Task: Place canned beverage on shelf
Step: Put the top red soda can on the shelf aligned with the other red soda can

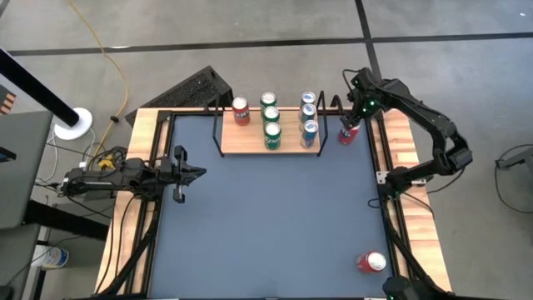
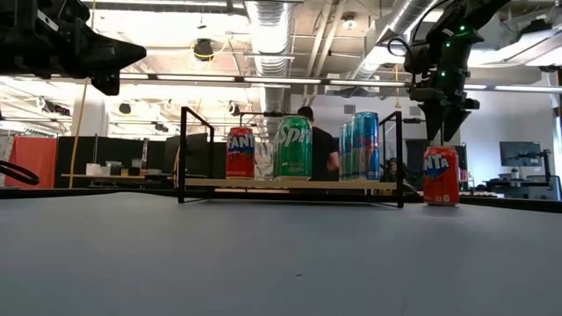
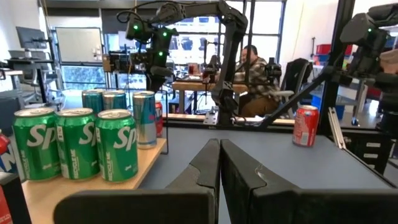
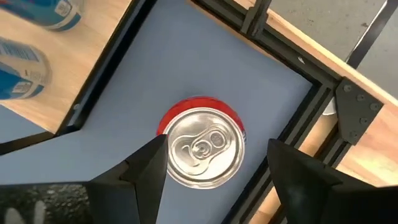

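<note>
A red can (image 4: 205, 149) stands upright on the blue-grey tabletop, just right of the shelf (image 1: 271, 143), a light-wood board in a black wire frame. My right gripper (image 4: 214, 168) hangs open a little above this can (image 2: 441, 175), pointing down, with one finger out to each side of the can's top and touching nothing. The shelf holds a red can (image 1: 241, 111), green cans (image 1: 271, 125) and blue cans (image 1: 309, 117), all upright. My left gripper (image 1: 200, 173) waits shut and empty at the table's left side.
Another red can (image 1: 371, 262) sits near the table's front right corner. The black table frame (image 4: 298, 93) runs close beside the can under my right gripper. The shelf's wire end (image 2: 401, 158) stands between that can and the blue cans. A person sits beyond the table.
</note>
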`<action>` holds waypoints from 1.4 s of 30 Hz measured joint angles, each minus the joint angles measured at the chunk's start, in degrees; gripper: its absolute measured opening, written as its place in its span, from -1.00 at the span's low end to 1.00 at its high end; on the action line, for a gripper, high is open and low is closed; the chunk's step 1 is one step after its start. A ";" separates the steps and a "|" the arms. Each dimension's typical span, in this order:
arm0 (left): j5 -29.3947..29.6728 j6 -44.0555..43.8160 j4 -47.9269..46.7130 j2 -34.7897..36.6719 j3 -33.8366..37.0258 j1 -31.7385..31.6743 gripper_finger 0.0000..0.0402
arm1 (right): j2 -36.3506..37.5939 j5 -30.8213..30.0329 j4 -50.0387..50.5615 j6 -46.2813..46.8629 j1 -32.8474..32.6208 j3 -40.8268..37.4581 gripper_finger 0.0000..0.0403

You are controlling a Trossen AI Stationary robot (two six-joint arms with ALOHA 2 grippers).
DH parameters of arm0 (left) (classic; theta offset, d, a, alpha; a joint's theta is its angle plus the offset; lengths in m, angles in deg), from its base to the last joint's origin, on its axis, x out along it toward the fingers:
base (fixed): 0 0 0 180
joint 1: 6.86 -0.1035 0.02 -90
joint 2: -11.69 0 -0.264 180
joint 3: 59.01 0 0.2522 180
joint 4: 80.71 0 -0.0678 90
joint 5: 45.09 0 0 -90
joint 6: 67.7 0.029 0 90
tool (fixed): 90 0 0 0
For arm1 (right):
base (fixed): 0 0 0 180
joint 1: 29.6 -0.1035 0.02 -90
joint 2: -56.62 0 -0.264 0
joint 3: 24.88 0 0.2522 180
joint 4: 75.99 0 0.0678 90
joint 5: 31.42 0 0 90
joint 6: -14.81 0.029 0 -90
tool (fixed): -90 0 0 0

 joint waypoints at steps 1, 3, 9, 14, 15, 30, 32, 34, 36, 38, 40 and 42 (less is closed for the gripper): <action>0.00 0.00 0.00 -0.02 0.00 0.00 -1.00 | 0.00 1.03 -0.35 -0.04 0.28 -0.41 0.31; 0.00 0.00 -0.04 -0.02 0.00 0.00 -1.00 | -0.01 1.91 -1.07 -0.04 0.47 -1.69 0.31; 0.02 0.28 -1.65 -0.04 0.00 0.00 -1.00 | -0.04 1.73 -2.03 -1.07 0.54 -2.88 0.31; 0.02 0.04 -5.52 -0.04 0.00 0.00 -1.00 | -0.04 1.72 -2.97 0.07 0.52 -2.88 0.31; 0.00 0.04 -6.51 -0.04 0.00 0.00 -1.00 | -0.04 1.55 -3.17 0.52 0.52 -2.98 0.31; -0.21 3.64 -7.50 -0.39 0.06 0.00 -1.00 | 0.24 0.13 -4.40 1.88 -1.04 -6.24 0.31; -0.91 4.41 -2.29 -0.34 1.05 -0.02 -1.00 | 0.21 0.15 -3.77 1.02 -1.01 -6.27 0.31; -1.67 5.32 0.31 -0.40 1.81 0.00 -1.00 | 0.17 0.15 -3.20 -0.33 -1.01 -6.29 0.31; -1.03 5.57 0.32 -0.40 1.81 -0.02 -1.00 | 0.20 0.15 -3.01 -1.40 -1.04 -6.29 0.31; 0.09 5.34 -0.22 -0.41 1.83 -0.04 -1.00 | 0.20 0.15 -3.34 -2.24 -1.02 -6.05 0.31; 0.42 5.33 -0.92 -0.43 1.84 -0.07 -1.00 | 0.17 0.15 -3.16 -2.44 -1.01 -5.42 0.31; 0.39 5.32 -2.38 -0.41 1.84 -0.07 -1.00 | -0.02 0.13 -3.30 -2.33 -1.01 -4.59 0.31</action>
